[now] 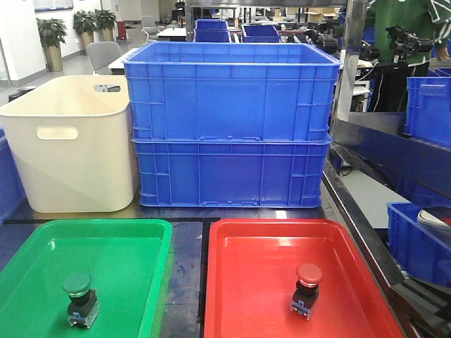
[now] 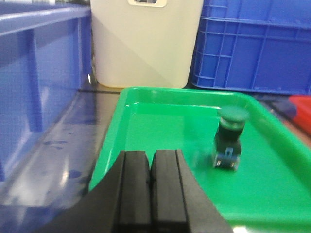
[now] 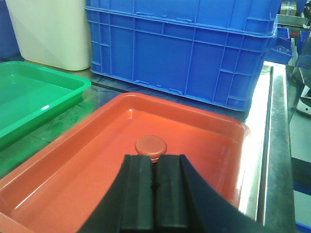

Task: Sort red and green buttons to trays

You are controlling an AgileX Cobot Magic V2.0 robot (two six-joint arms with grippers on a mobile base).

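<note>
Green button (image 1: 79, 300) upright in green tray (image 1: 42, 246), toward the tray's near end, cap up. Red button (image 1: 306, 289) upright in red tray (image 1: 232, 282), right of tray centre. Trays side by side, green left, red right, narrow strip of dark table (image 1: 187, 274) between.

Left wrist view: left gripper (image 2: 151, 160) at the bottom edge, fingers (image 2: 133, 189) pressed together, nothing between them. Green button (image 2: 230, 138) at about 2 o'clock from the fingertips, apart from them, slightly blurred, on the tray floor.

Right wrist view: right gripper (image 3: 154, 162) with fingers (image 3: 138, 194) pressed together, nothing pinched. Red button (image 3: 150, 146) at 12 o'clock, just beyond the fingertips; lower body hidden behind them, contact impossible to judge.

Behind the trays: stacked blue crates (image 1: 232, 127) at 12 o'clock, cream tub (image 1: 67, 144) at 10 o'clock.
</note>
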